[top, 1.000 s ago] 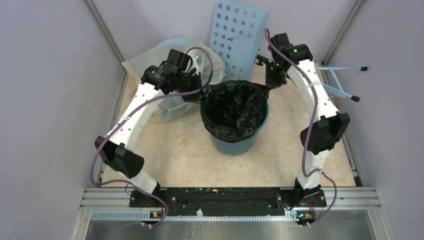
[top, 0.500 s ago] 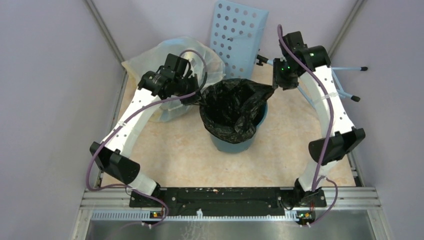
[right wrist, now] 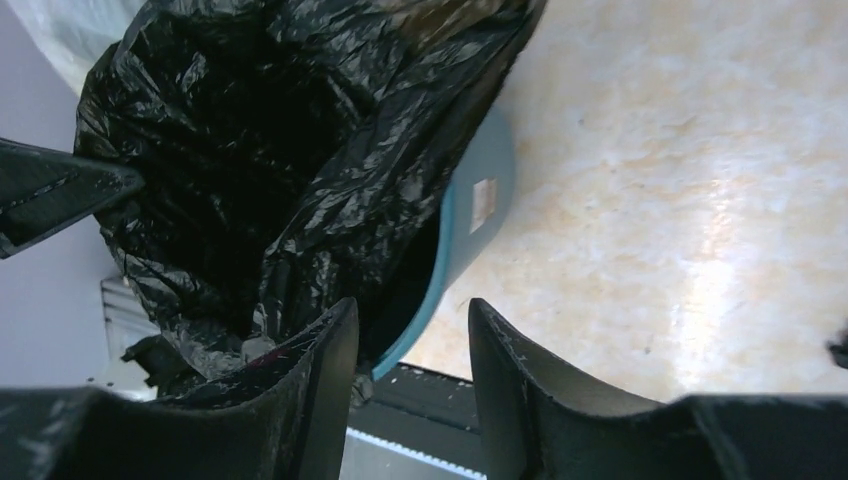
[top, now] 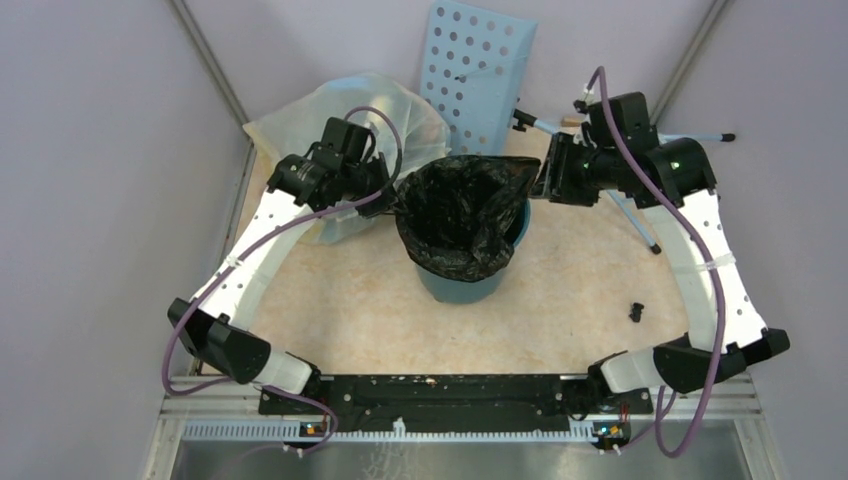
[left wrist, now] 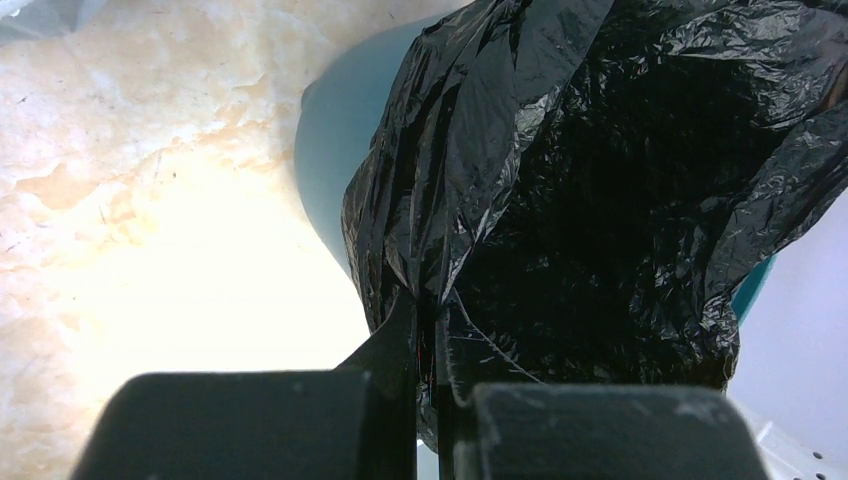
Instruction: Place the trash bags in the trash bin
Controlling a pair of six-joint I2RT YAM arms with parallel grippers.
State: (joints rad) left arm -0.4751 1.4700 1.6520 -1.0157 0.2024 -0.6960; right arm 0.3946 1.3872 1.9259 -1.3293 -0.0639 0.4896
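A: How do the jaws of the left gripper [left wrist: 428,312] stand?

B: Pressed together, pinching a fold of the trash bag [left wrist: 600,200] at its left edge.

A: And the right gripper [right wrist: 412,312]?

B: Spread apart, gripping nothing. It is close beside the bag's right edge, and a teal rim shows in the gap.

A: Where is the bag?

B: In the trash bin [top: 458,288], mouth open, crinkled plastic draped over the near rim. The bin stands upright in the middle of the table [top: 340,310], with a translucent bag [top: 300,125] behind the left arm.
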